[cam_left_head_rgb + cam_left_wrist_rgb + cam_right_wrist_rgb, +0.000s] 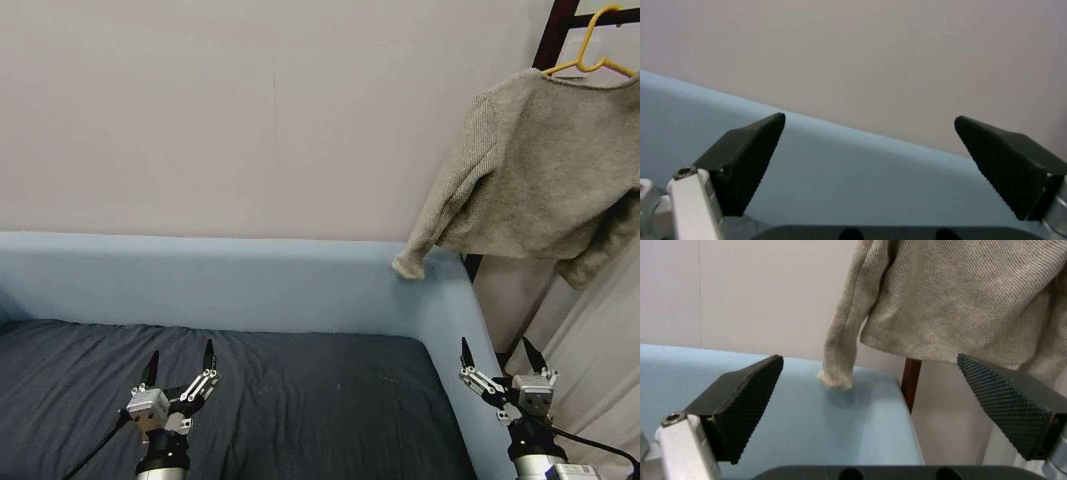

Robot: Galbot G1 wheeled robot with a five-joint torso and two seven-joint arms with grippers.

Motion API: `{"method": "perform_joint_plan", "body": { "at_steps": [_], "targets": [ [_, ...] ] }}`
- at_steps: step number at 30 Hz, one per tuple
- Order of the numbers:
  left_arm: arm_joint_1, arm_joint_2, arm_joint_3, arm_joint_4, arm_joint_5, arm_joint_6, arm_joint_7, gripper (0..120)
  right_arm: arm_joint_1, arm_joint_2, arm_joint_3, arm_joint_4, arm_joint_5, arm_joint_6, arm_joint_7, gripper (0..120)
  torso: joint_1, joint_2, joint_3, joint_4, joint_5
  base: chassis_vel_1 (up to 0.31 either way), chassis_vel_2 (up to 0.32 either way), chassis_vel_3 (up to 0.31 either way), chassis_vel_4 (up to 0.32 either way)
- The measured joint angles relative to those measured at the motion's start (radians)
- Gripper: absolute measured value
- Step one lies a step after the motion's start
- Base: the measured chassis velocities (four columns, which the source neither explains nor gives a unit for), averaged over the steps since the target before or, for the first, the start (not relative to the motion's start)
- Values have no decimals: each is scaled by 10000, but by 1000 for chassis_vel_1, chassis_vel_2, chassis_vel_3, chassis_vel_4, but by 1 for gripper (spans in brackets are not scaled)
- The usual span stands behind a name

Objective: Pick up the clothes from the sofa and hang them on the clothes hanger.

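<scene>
Sweater (540,170) hangs on yellow hanger (597,58); left pincer (181,352), right pincer (495,345) gape empty.

We seem to be in a home, most likely a living room or a mock-up of one. We face a pale blue upholstered sofa (250,285) with a dark seat cushion (300,390), set against a plain, bare wall (250,110). Beside the sofa's end, a grey knitted sweater (540,170) hangs on a yellow hanger (597,45) from a dark rack (556,25), one sleeve drooping to the sofa's backrest.
</scene>
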Motion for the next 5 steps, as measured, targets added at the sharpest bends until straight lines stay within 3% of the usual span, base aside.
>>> {"method": "perform_joint_plan", "body": {
  "at_steps": [5],
  "targets": [
    [-3, 0, 2, 7, 1, -10, 5, 100, 7, -4, -7, -10, 5, 0, 7, 100, 0, 0, 0, 0, 0, 0, 0, 0, 0]
  ]
}}
